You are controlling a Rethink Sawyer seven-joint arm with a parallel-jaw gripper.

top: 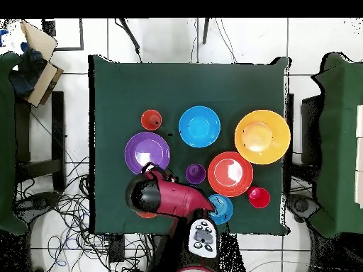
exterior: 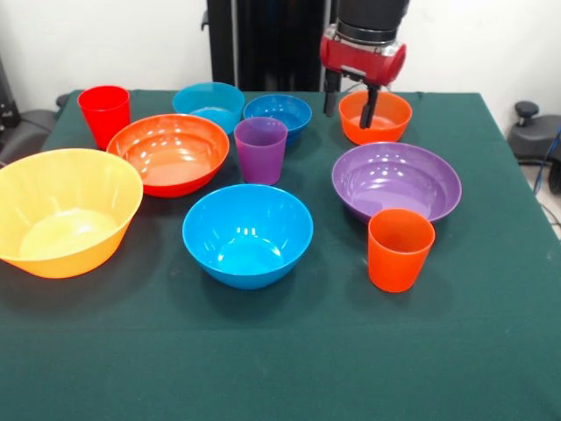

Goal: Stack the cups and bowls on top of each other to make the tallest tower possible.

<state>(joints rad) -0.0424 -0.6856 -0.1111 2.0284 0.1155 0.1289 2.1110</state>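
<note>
Nothing is stacked. My gripper point(exterior: 351, 103) is open at the back right, one finger outside the small orange bowl point(exterior: 387, 121) and the other above it. On the table stand the red cup point(exterior: 104, 112), the purple cup point(exterior: 260, 149) and the orange cup point(exterior: 400, 248). With them are the yellow-orange bowl point(exterior: 66, 210), the orange-red bowl point(exterior: 171, 152), the wide purple bowl point(exterior: 396, 180), the medium blue bowl point(exterior: 247, 232), the teal bowl point(exterior: 209, 103) and the small blue bowl point(exterior: 278, 114). In the overhead view the arm point(top: 166, 197) hides most of the small orange bowl.
The green table point(exterior: 280, 351) has bare cloth along its front edge. In the overhead view other green tables stand at both sides, with cables on the floor point(top: 71, 205) and a cardboard box point(top: 39, 60) at the top left.
</note>
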